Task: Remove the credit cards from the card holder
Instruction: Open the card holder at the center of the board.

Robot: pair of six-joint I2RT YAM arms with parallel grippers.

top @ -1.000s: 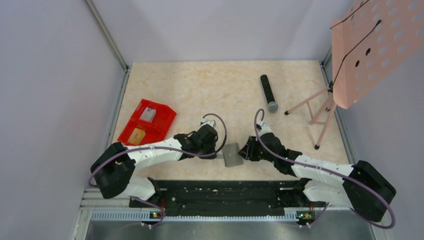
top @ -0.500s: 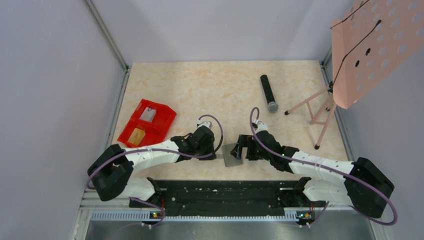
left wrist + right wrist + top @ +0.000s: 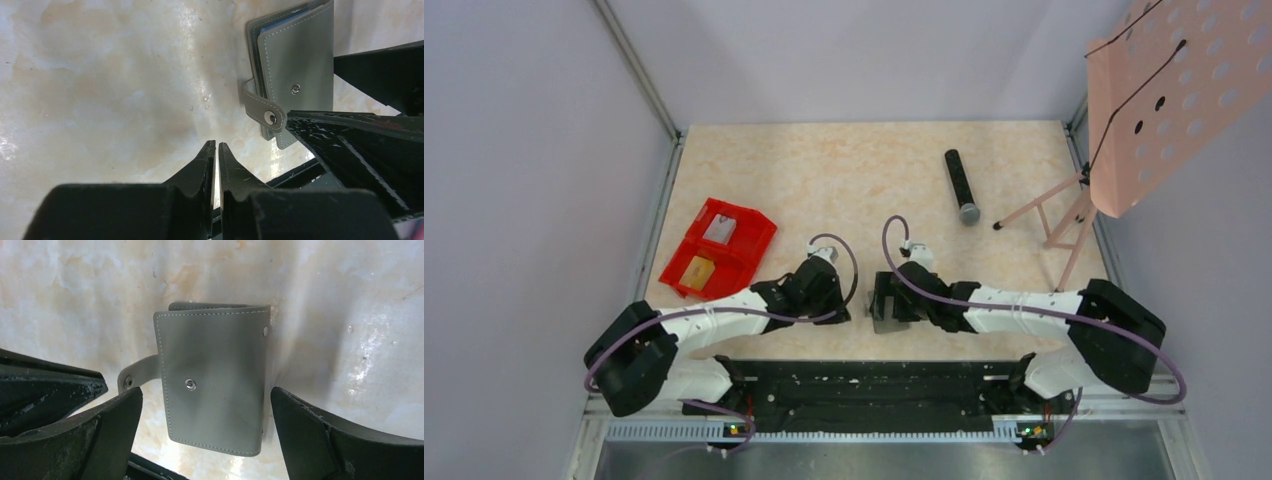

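The grey card holder lies folded shut on the marble table, its snap strap undone and sticking out to the side. My right gripper hangs over it, open wide, one finger on each side and neither touching it. In the top view the right gripper covers most of the card holder. My left gripper is shut with nothing in it, a short way left of the card holder and its strap. The credit cards are hidden inside.
A red two-compartment bin with small items stands at the left. A black microphone lies at the back right. A pink perforated music stand rises at the right. The black base rail runs along the near edge, close in front of the holder.
My right gripper has opened wide and slid left over the card holder. My left gripper has moved only slightly and stays just left of the holder.
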